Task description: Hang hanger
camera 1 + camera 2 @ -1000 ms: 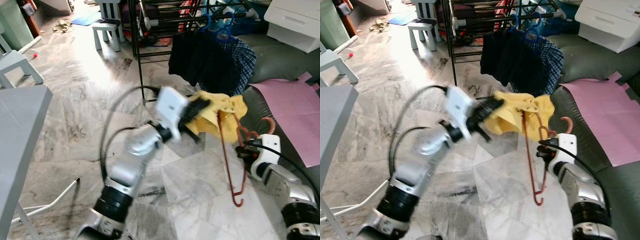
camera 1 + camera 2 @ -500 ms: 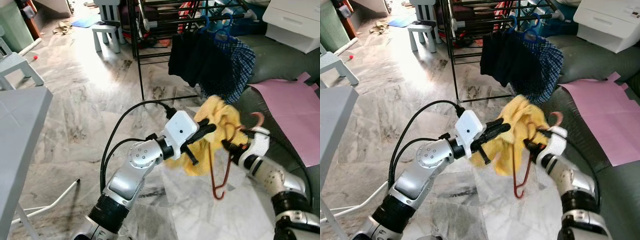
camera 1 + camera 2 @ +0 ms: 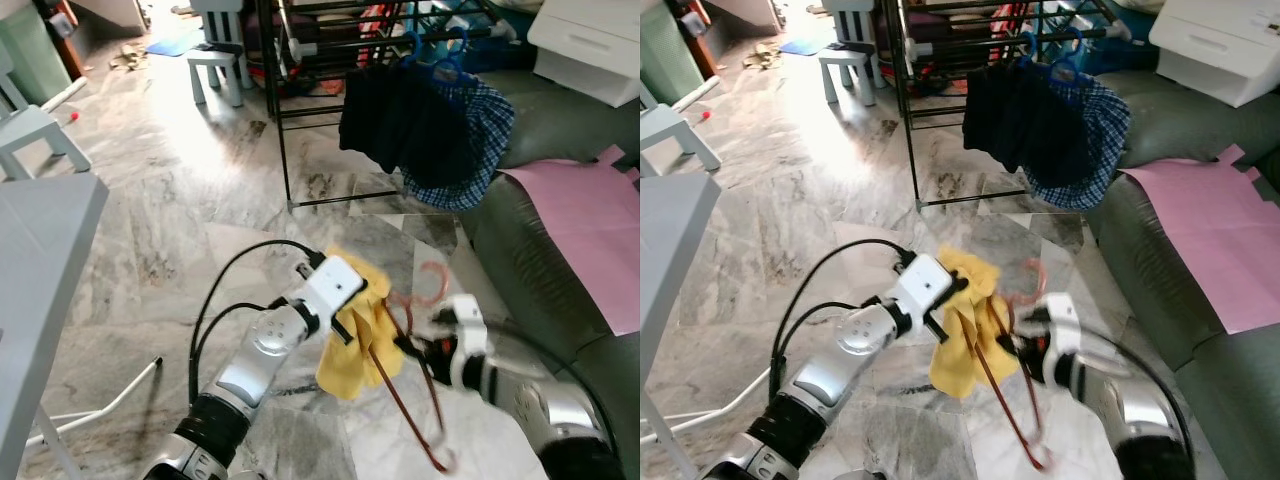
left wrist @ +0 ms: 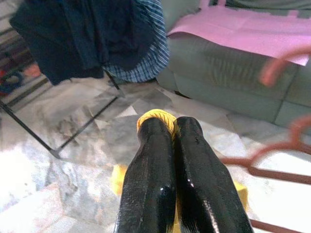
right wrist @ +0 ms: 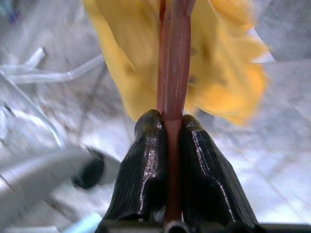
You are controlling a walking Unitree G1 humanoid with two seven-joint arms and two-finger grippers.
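A yellow cloth point(image 3: 352, 352) hangs low over the marble floor, draped on a red-brown hanger point(image 5: 172, 58). My left gripper point(image 3: 352, 318) is shut on the upper fold of the cloth, whose yellow edge shows at its fingertips point(image 4: 156, 116). My right gripper point(image 3: 412, 349) comes in from the right, shut on the hanger's thin rod just beside the cloth. The hanger's hook curves up above that gripper and its lower end dips toward the floor. The black drying rack point(image 3: 283, 120) stands farther back, holding dark clothes point(image 3: 400, 115) and a plaid garment point(image 3: 485, 125) on blue hangers.
A grey-green sofa point(image 3: 535, 270) with a pink sheet point(image 3: 590, 215) runs along the right. A grey table point(image 3: 40, 250) edges in at the left. White stools point(image 3: 220, 60) and a white drawer unit point(image 3: 590, 40) stand at the back. Open marble floor lies between me and the rack.
My left arm has come down, bringing the cloth lower over the floor. The right gripper shifted left.
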